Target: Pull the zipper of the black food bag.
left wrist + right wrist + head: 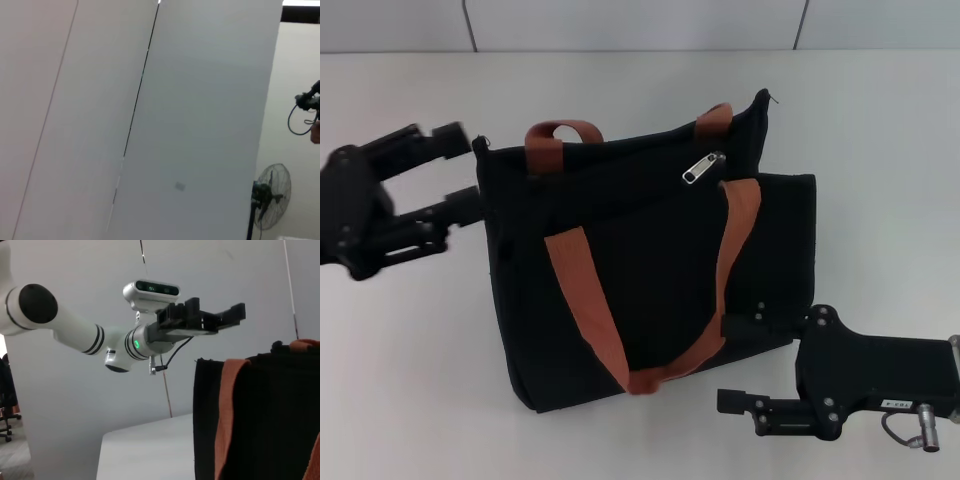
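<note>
The black food bag (650,270) lies on the white table with two brown-orange handles (585,290) across it. The silver zipper pull (703,167) sits on the track near the bag's far right top edge. My left gripper (472,165) is open at the bag's far left corner, empty, its fingers just beside the fabric. My right gripper (725,360) is open and empty at the bag's near right corner, one finger over the bag's edge. The right wrist view shows the bag's side (270,415) and the left gripper (220,317) above it. The left wrist view shows no bag.
The white table (410,380) runs all around the bag, with a pale wall (640,25) behind it. The left wrist view shows wall panels (150,125), a standing fan (270,195) and a black device with a cable.
</note>
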Controlling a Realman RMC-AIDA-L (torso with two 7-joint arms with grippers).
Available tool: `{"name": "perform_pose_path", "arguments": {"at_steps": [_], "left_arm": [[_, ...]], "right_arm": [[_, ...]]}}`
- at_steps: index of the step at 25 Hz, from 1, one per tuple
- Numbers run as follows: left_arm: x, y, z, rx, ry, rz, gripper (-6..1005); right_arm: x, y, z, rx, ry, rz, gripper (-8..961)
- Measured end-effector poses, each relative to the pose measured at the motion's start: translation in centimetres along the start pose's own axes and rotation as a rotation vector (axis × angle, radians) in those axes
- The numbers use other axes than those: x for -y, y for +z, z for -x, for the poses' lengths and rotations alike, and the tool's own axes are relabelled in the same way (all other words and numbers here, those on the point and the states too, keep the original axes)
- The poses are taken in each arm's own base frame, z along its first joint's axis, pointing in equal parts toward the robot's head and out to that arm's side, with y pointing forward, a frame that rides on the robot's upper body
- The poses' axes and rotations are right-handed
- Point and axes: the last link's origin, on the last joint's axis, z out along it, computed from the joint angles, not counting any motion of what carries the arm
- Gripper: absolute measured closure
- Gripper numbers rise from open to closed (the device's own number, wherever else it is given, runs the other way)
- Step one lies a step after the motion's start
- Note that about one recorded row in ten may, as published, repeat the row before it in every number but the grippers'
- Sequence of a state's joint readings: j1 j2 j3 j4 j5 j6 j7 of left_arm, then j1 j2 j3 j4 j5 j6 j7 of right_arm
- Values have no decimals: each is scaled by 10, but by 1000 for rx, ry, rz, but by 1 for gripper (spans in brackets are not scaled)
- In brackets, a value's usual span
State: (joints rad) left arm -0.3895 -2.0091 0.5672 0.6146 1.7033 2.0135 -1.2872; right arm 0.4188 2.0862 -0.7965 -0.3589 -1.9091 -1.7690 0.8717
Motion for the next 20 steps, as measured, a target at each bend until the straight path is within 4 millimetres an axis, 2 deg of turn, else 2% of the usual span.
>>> {"name": "perform_pose_path", "arguments": {"at_steps": [3, 5, 6, 10, 14, 20], "left_arm": [[-8, 25, 13, -58, 37, 46, 217], [-10, 29, 15, -65, 40, 57, 217], [-19, 43, 27, -93, 72, 111, 217], [-37, 57, 45, -103, 156, 197, 217], [-55, 64, 63, -70, 221, 286, 217], [-68, 57, 94, 68, 166, 295, 217]], "right_arm": [[1, 1, -1, -7, 1, -6, 227], [2, 1, -1, -6, -4, -10, 227], [2, 1, -1, -4, -6, -13, 227], [3, 1, -1, -2, -11, -15, 227], [2, 1, 0, -1, -19, -6, 227], [-6, 0, -2, 7, -42, 19, 227]]}}
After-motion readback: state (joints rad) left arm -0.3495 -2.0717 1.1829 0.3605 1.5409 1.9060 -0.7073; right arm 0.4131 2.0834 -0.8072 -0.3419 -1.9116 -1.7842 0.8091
